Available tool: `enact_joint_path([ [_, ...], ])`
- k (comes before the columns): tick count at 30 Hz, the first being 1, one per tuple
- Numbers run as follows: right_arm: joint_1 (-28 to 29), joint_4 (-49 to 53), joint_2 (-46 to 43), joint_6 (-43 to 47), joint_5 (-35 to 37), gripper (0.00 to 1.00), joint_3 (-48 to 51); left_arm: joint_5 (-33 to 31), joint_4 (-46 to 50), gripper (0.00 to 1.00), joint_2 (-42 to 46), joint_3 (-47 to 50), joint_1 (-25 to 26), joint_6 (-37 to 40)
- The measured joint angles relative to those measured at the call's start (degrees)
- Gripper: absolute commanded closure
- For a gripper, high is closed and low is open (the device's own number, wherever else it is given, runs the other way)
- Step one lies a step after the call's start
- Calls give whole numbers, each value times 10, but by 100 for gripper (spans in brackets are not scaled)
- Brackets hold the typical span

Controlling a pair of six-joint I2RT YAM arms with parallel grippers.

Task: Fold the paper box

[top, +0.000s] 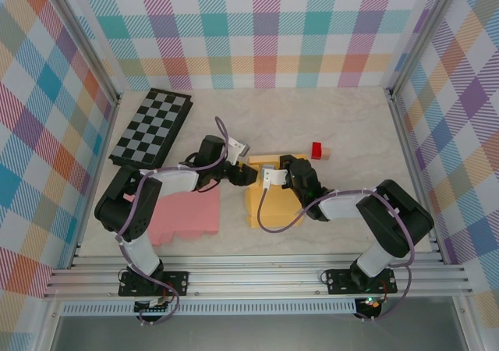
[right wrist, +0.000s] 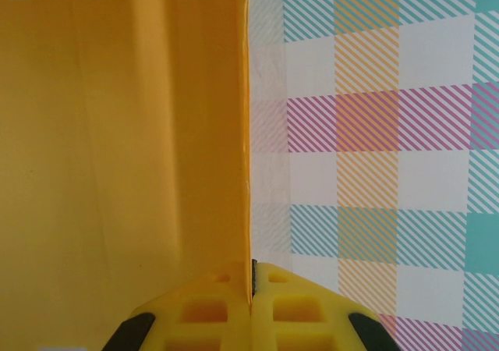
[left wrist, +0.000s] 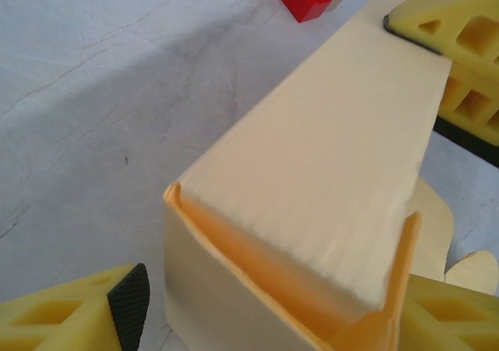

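The paper box (top: 277,209), a partly folded piece of yellow card, is seen at the centre of the top external view, on the marbled tabletop (top: 351,117). In the left wrist view one pale panel is stood across the middle of the frame, with orange inner flaps raised at its near corners. The box's upright wall (right wrist: 125,132) is pinched at its thin edge by the right gripper (right wrist: 253,288), whose jaws are pressed together on it at the bottom of the right wrist view. The same gripper is seen at the upper right of the left wrist view, at the panel's far corner. The left gripper (top: 248,171) is held spread, its fingers (left wrist: 117,308) set at either side of the box's near end, along the bottom of that frame. Whether its pads are touching the card cannot be told. Just right of the box, a red brick (top: 317,149) is laid against a small wooden block (top: 328,154). A pink mat (top: 187,217) is found at the lower left of the box, and a folded chessboard (top: 152,127) at the upper left.
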State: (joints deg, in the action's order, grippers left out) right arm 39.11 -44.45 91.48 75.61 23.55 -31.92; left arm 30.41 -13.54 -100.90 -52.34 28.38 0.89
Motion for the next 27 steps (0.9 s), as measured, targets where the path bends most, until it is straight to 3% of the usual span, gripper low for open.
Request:
enact_joint_path([
  [14,0,6,-5,-2,-2,100,0,-49,1,40,-10,-17,20,0],
  [27,0,13,-6,-2,-2,100,0,-117,3,60,-10,-18,35,-2],
])
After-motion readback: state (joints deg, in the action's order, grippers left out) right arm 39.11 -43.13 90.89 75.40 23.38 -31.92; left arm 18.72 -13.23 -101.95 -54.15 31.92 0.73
